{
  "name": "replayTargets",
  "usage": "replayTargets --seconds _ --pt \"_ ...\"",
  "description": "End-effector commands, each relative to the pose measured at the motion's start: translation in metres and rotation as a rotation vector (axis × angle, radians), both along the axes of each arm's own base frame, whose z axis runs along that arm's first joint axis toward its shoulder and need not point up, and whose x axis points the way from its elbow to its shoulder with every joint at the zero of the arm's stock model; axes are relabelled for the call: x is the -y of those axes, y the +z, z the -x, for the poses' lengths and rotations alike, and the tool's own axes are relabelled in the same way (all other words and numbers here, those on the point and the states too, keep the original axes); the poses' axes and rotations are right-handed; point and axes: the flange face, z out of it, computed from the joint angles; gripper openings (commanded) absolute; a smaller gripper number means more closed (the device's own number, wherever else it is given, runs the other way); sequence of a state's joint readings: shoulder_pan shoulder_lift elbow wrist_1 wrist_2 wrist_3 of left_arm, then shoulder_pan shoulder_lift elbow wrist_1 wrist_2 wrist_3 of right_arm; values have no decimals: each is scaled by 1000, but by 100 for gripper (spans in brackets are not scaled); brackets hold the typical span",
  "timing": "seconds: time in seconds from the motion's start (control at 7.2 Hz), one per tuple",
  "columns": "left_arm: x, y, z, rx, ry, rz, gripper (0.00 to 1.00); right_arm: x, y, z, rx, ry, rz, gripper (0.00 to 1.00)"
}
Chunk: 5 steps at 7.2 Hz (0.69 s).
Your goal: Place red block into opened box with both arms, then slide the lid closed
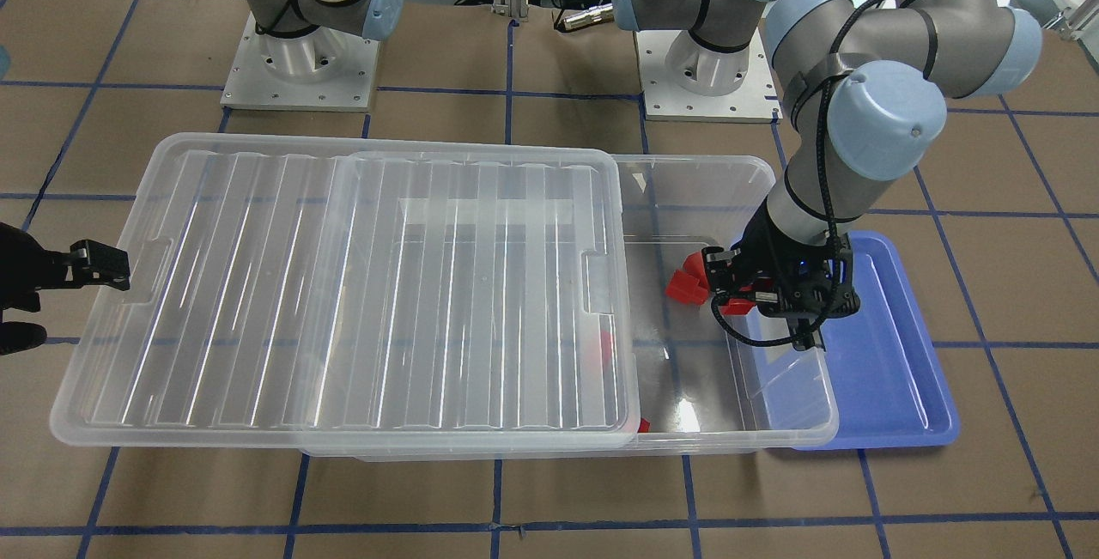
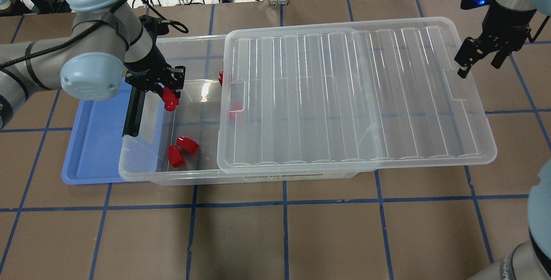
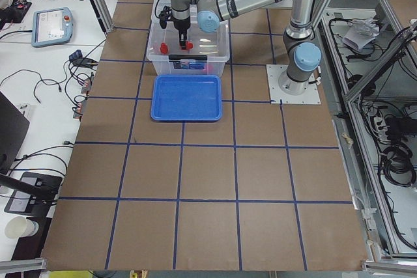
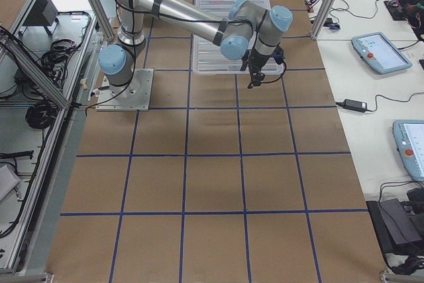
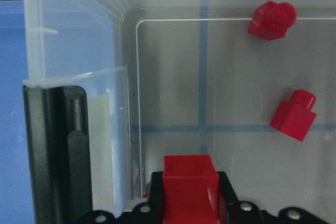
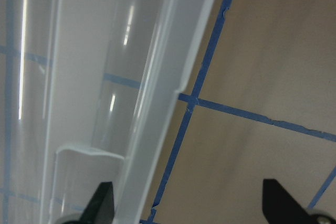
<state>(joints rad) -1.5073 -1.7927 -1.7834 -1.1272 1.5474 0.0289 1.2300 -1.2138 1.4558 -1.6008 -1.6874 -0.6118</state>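
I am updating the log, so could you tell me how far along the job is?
Done: four loose blocks lie in the box. In hand: the left gripper, jaws shut on the red block, is over the box's open end. Left: release it, then slide the lid closed; the right gripper hovers open by its far end.
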Motion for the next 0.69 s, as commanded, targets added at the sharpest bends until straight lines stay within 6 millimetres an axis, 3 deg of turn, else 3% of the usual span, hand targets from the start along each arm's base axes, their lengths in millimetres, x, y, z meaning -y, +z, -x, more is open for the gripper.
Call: replayTargets --seconds 0.0,0.56 --pt "-1 -14 7 -3 7 1 10 1 4 1 -3 -8 5 100" --pt "0 -38 18 -60 5 -44 11 1 22 -4 -15 -61 37 100"
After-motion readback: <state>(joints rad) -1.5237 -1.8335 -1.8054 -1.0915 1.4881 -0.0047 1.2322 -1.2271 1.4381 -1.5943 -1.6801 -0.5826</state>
